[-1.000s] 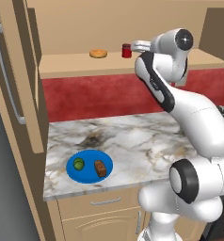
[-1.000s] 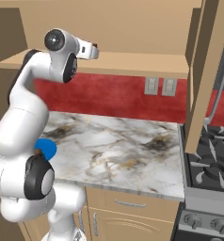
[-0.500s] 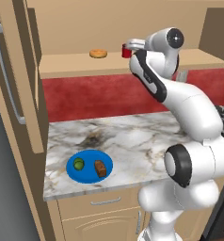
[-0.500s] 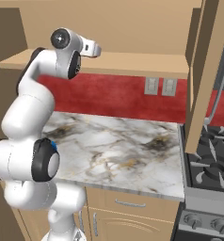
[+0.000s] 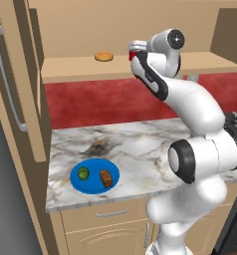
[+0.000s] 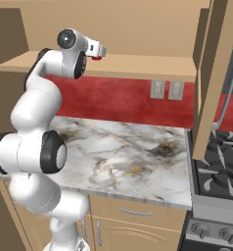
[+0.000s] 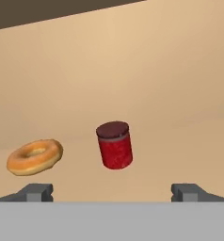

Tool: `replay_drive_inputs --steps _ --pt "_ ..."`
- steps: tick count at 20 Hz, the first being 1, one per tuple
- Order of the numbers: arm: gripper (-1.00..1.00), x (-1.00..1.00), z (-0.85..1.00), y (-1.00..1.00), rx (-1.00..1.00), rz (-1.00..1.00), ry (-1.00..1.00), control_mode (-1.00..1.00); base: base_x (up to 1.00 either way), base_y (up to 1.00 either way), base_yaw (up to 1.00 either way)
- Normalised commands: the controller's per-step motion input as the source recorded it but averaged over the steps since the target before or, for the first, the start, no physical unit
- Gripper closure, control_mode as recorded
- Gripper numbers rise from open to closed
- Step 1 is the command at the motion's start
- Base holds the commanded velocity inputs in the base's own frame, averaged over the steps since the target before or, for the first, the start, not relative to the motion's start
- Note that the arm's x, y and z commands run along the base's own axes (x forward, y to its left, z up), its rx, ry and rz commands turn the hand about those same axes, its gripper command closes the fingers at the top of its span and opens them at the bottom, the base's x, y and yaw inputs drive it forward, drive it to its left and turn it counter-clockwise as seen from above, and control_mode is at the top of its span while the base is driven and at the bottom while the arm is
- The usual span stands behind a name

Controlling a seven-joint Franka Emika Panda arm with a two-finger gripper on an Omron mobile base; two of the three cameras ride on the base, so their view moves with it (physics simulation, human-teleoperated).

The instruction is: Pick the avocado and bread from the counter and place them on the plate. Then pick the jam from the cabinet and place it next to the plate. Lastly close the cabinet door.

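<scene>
Standing upright on the beige shelf of the cabinet [image 5: 140,69], the jam [image 7: 115,145] lies ahead of the gripper [image 7: 112,192], apart from both fingertips [image 7: 36,192], which are spread wide with nothing between them. An orange-tan ring pastry [image 7: 35,156] rests on the same shelf beside the jar. Below, on the marble counter [image 5: 140,149], the blue plate [image 5: 94,176] carries the avocado [image 5: 83,173] and the bread [image 5: 106,178] side by side. The cabinet door [image 5: 18,79] stands swung open at the left.
</scene>
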Motion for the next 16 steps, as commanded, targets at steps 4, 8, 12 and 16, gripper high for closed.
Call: replay_drive_inputs --steps 4,8,12,16 --pt "-1.00 0.30 -0.13 0.03 0.00 0.00 0.01 -1.00 0.00 0.00 0.00" --pt "-1.00 0.32 -0.10 0.01 0.00 0.00 0.00 -1.00 0.00 0.00 0.00" --pt "-1.00 0.36 -0.04 0.00 0.00 0.00 0.00 -1.00 0.00 0.00 0.00" --pt "-1.00 0.34 -0.08 0.01 0.00 0.00 0.00 -1.00 0.00 0.00 0.00"
